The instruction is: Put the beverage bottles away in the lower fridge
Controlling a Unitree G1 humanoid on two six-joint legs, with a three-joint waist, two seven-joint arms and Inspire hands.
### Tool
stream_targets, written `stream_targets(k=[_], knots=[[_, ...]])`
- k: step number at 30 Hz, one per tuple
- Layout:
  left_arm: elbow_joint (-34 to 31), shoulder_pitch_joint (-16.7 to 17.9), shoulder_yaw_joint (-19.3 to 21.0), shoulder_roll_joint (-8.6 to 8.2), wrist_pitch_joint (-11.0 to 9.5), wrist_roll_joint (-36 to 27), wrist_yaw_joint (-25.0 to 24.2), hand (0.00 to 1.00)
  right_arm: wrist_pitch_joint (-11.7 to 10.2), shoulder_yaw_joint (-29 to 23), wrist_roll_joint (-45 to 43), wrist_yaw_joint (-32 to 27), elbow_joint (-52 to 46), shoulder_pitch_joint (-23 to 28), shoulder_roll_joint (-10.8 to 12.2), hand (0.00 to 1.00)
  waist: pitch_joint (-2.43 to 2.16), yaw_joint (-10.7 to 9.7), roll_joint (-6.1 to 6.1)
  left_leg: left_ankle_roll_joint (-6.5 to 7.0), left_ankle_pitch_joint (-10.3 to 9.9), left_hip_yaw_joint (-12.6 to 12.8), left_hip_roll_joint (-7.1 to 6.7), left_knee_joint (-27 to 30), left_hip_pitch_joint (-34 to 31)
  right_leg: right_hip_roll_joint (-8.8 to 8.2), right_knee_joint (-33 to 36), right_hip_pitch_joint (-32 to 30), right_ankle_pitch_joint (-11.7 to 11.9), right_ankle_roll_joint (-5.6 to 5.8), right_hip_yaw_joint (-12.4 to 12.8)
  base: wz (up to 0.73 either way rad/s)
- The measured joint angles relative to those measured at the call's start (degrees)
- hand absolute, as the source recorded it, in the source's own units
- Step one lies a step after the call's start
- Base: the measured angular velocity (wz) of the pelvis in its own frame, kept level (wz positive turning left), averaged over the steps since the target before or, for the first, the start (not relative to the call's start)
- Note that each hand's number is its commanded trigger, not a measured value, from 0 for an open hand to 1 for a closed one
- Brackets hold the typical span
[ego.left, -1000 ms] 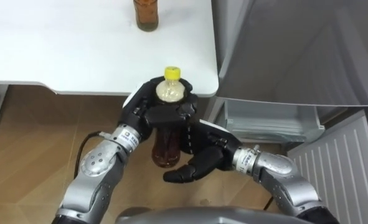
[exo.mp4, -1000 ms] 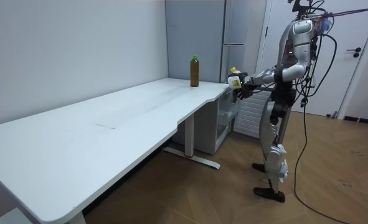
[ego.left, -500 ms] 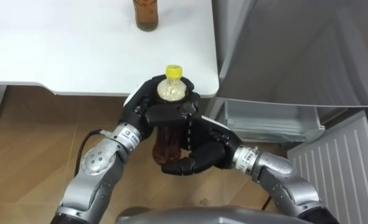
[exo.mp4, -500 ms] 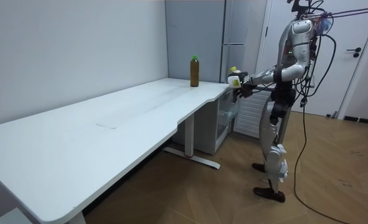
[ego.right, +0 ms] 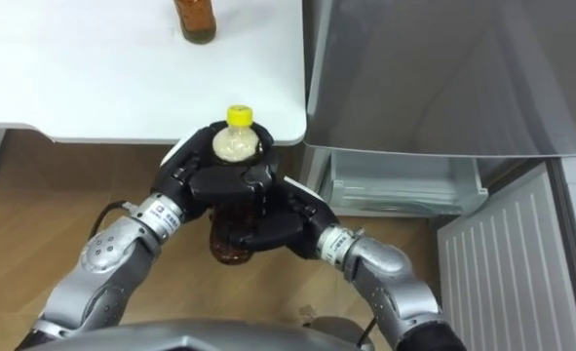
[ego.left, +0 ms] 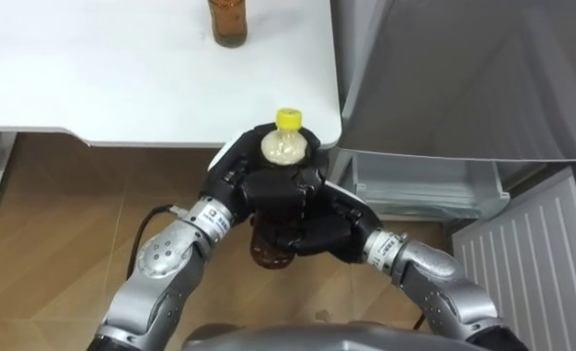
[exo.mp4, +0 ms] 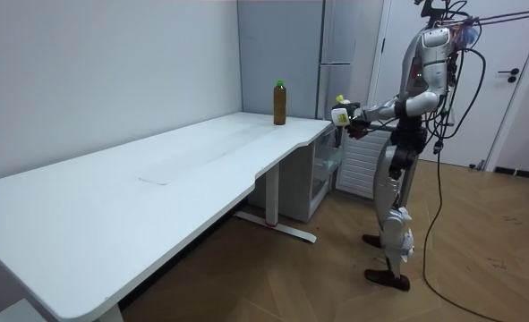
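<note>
Yellow-capped bottle (ego.left: pixel 286 146) upright, just off the surface (ego.left: pixel 122 83) edge, clamped by left hand (ego.left: pixel 266 185) high and right hand (ego.left: pixel 322 230) low. Hold firm, cap up; swing toward 3 o'clock, down into the open lower fridge (ego.left: pixel 424 187). At 12 o'clock, a second bottle (ego.left: pixel 228 21).

legible text: none | yellow-capped bottle (exo.mp4: pixel 339 114): side covered by the hands, no readable print | green-capped bottle (exo.mp4: pixel 280 103): no readable print | numbers, signs: 0 readable

Left hand (ego.right: pixel 188 174) and right hand (ego.right: pixel 280 222) both clasp the yellow-capped bottle (ego.right: pixel 235 144).
</note>
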Motion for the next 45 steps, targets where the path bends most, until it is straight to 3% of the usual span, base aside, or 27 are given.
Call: stream_targets(k=[3,4,5,6,26,32,39,45], knots=[[0.0,0.0,0.0,0.09,-0.6,-0.9,0.0,1.00,-0.2,0.3,0.9,-0.1,0.0,0.0,0.0,1.00,0.04,0.0,-0.16,0.02,0.0,0.0,-0.13,0.0,0.0,-0.14,0.2,-0.1,0.0,0.07,0.0,0.00],[0.0,0.0,0.0,0.12,-0.9,-1.3,0.0,0.68,-0.2,0.3,1.4,-0.1,0.0,0.0,0.0,1.00,0.04,0.0,-0.27,0.02,0.0,0.0,-0.15,0.0,0.0,-0.16,0.2,-0.1,0.0,0.08,0.0,0.00],[0.0,0.0,0.0,0.12,-1.0,-1.6,0.0,0.56,-0.2,0.4,1.5,-0.1,0.0,0.0,0.0,1.00,0.04,0.0,-0.31,0.03,0.0,0.0,-0.16,0.0,0.0,-0.16,0.2,-0.1,-0.1,0.08,0.0,0.00],[0.0,0.0,0.0,0.11,-1.1,-1.6,0.0,0.00,-0.2,0.4,1.8,-0.2,0.0,0.0,0.0,1.00,0.01,0.0,-0.36,0.03,0.0,0.0,-0.16,0.0,0.0,-0.16,0.2,-0.1,-0.1,0.09,0.0,0.00],[-0.2,-0.9,-1.5,0.79,-3.1,-0.5,-0.6,0.00,-0.4,2.9,5.0,0.0,-0.2,-0.1,-0.2,1.00,0.08,-0.2,-0.48,0.03,0.0,0.0,-0.16,-0.2,-0.1,-0.14,0.3,-0.4,-0.1,0.08,0.2,0.00],[-1.2,-2.7,-1.6,0.83,-3.1,-0.5,-0.9,0.00,-0.5,2.9,9.6,0.3,-0.3,-0.2,-0.4,1.00,0.19,-0.2,-0.26,0.03,0.0,-0.1,-0.16,-0.1,-0.1,-0.13,0.2,-0.3,-0.1,0.08,0.1,0.00],[-7.4,-5.1,0.4,0.73,-4.1,-0.4,0.0,0.00,-1.8,3.0,10.5,1.6,-1.3,-0.2,-0.7,1.00,0.26,0.1,0.21,0.03,0.0,-0.1,-0.15,-0.1,0.1,-0.11,0.2,-0.2,0.0,0.06,0.1,0.00],[-14.8,-6.9,2.1,0.41,-5.2,-0.2,1.0,0.00,-1.8,4.6,10.0,2.9,-1.3,-0.2,-2.7,1.00,0.47,1.5,0.77,0.04,0.0,0.0,-0.15,-0.8,1.3,-0.06,0.2,0.7,0.0,0.06,0.2,0.00]])
